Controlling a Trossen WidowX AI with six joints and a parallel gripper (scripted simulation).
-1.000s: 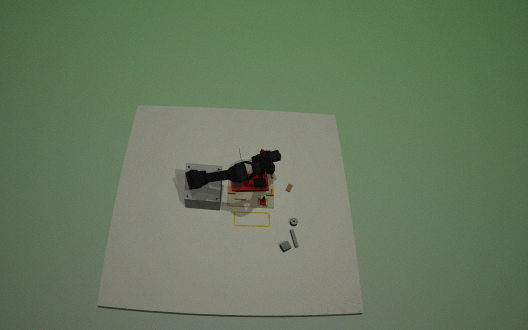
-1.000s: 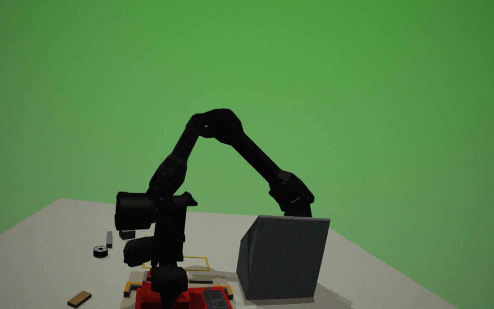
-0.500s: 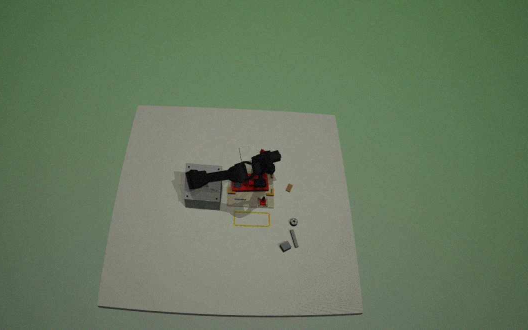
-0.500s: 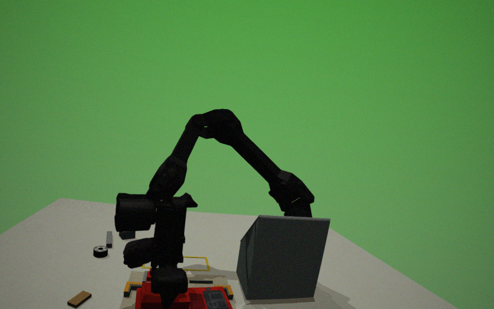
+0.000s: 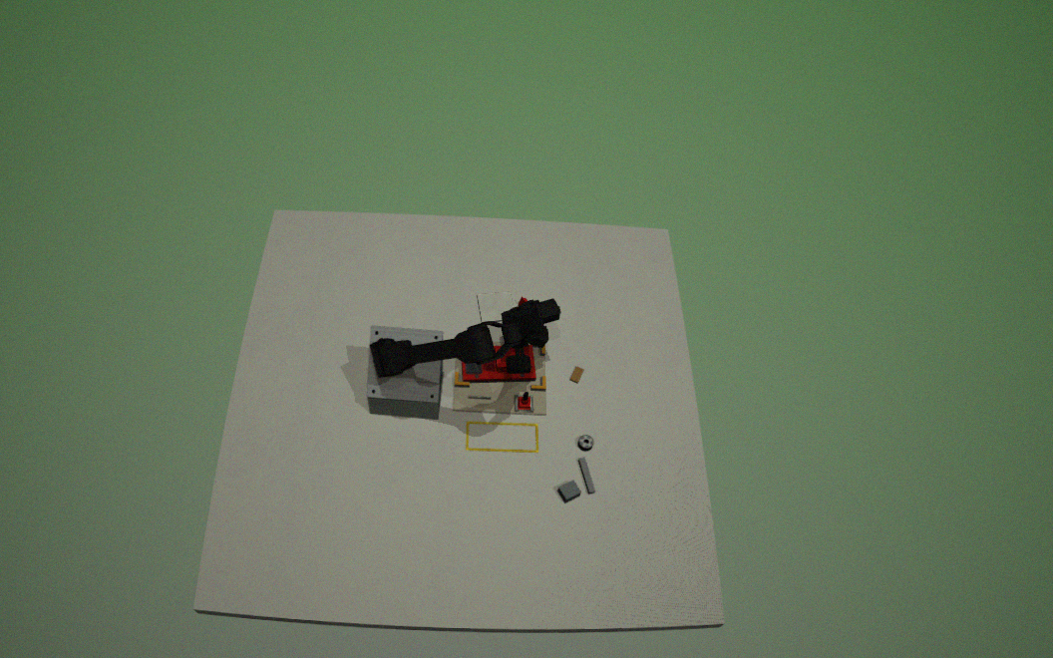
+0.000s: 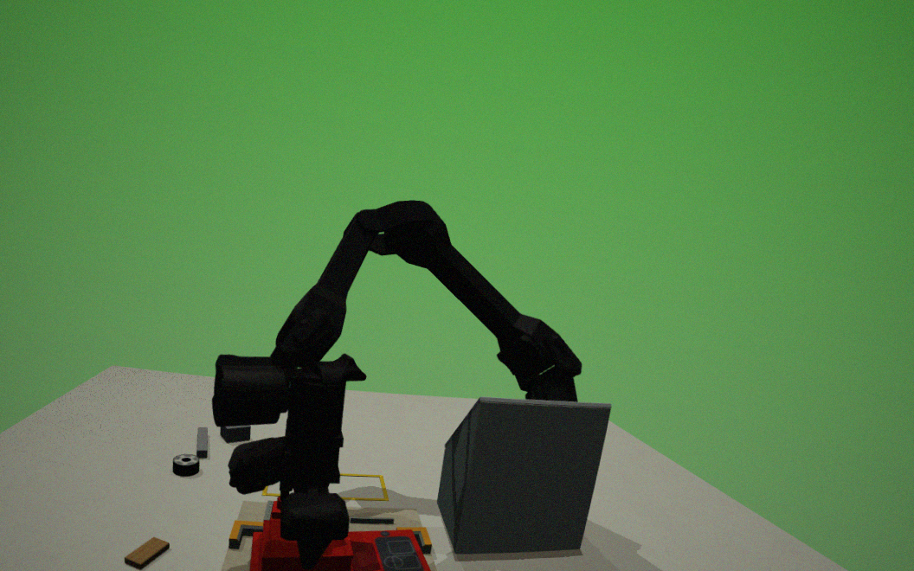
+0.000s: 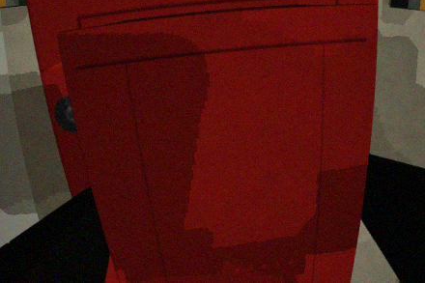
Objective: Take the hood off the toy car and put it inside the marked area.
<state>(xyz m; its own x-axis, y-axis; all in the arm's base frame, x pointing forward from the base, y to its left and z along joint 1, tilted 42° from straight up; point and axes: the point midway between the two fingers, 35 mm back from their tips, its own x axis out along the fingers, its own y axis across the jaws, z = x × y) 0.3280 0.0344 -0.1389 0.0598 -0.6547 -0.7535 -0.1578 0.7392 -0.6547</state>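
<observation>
The red toy car (image 5: 474, 376) (image 6: 368, 542) (image 7: 48, 17) sits on a beige board (image 5: 506, 408) below the arm. Its red hood (image 7: 261, 148) fills much of the wrist view and lies askew over the car body. A gap between hood and car cannot be judged in the top and exterior views. My gripper (image 6: 312, 531) (image 7: 230, 183) is shut on the hood, with a black finger at each side; the far finger is hidden in the exterior view. A yellow rectangle (image 5: 502, 451) (image 6: 364, 476) is marked on the table beside the board. A thin pale outline (image 5: 479, 306) is on the board's other side.
Orange corner brackets (image 5: 461, 384) (image 6: 237, 531) flank the car. A red part with a black peg (image 5: 524, 403) stands on the board. A wooden block (image 5: 576, 374) (image 6: 147, 552), a wheel (image 5: 585, 442) (image 6: 186, 465) and a grey bar (image 5: 586, 476) (image 6: 202, 441) lie farther out. A grey pedestal (image 6: 524, 482) carries the arm.
</observation>
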